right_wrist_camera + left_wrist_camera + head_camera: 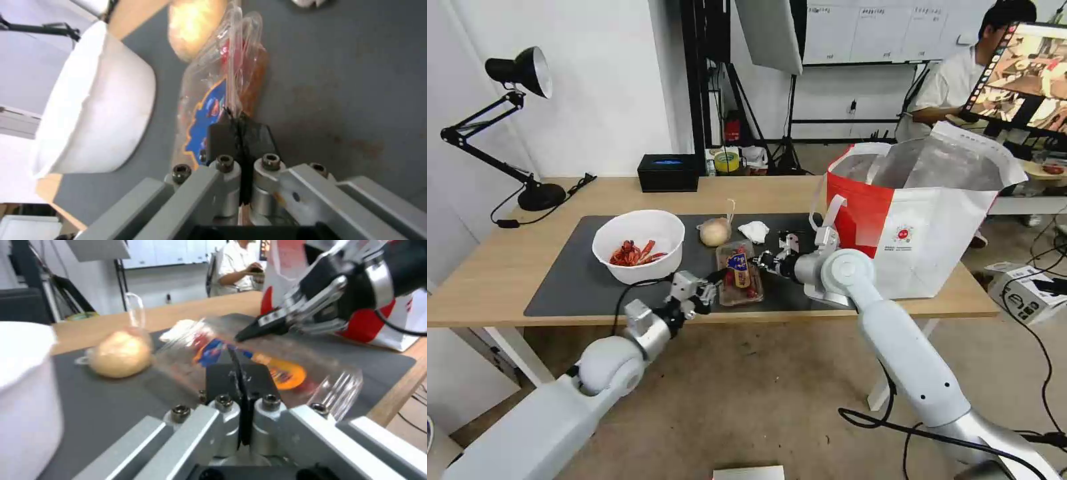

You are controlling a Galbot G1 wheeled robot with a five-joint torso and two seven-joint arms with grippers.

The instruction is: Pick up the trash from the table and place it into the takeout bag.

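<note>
Grippers meet at centre frame in the head view: left gripper and right gripper pinch opposite long edges of the clear tray, its long axis running toward the table's near edge, takeout bag right of it. Left wrist view: left fingers shut on the tray's rim, right gripper opposite. Right wrist view: right fingers shut on the tray's edge away from the bowl.

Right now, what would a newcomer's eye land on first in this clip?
Both tools pinch the clear tray at the mat's near edge: the left tool from the near side, the right tool from the bag side. Behind, the big red-and-white bag stands open at the table's right end, and the white bowl of red shells sits left of the tray.
</note>
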